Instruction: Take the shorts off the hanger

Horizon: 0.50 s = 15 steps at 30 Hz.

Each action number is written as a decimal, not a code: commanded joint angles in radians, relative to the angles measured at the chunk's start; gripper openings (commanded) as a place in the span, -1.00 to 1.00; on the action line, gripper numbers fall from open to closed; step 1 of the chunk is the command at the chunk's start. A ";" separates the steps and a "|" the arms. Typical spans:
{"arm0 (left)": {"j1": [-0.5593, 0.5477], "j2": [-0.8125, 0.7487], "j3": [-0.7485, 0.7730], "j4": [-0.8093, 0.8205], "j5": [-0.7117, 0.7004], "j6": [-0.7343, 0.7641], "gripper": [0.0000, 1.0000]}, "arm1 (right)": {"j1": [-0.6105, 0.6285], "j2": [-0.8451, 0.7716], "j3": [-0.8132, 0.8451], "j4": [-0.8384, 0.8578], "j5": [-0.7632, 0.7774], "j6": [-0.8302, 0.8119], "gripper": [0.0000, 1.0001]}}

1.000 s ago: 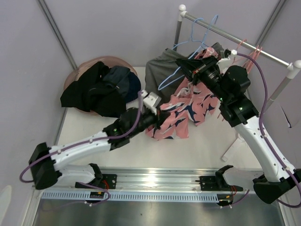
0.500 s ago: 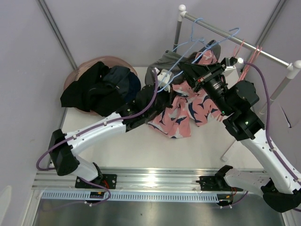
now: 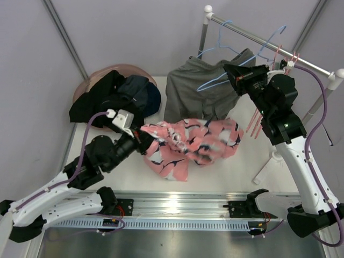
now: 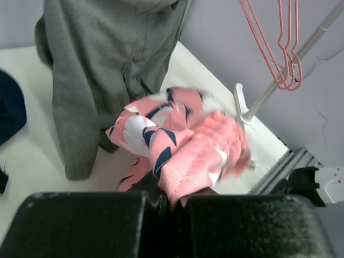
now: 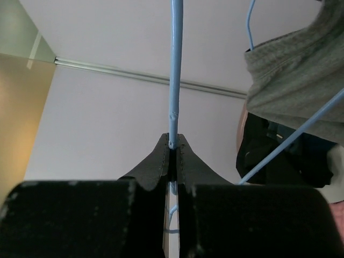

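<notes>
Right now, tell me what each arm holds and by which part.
Left gripper: fingers pinch the pink shorts by a bunched fold of cloth. Right gripper: fingers clamp the blue hanger on a straight stretch of its wire.

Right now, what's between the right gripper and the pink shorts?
The grey shorts fill that stretch in the top view; the right gripper pinches a blue hanger, and the left gripper holds the pink shorts.

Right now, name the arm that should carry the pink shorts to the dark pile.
Left. The left gripper clamps the pink shorts, and the dark pile sits on that arm's side. The right gripper is shut on the blue hanger, farther away.
</notes>
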 commanded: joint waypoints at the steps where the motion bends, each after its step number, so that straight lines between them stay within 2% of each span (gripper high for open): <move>1: -0.016 -0.071 -0.048 -0.135 -0.021 -0.086 -1.00 | -0.042 0.013 0.027 0.040 -0.059 0.002 -1.00; 6: -0.030 -0.129 -0.094 -0.175 -0.037 -0.112 -1.00 | -0.071 0.073 0.024 0.077 -0.099 0.018 -1.00; 15: -0.047 -0.128 -0.107 -0.167 -0.030 -0.132 -1.00 | -0.097 0.132 0.015 0.069 -0.127 0.027 -1.00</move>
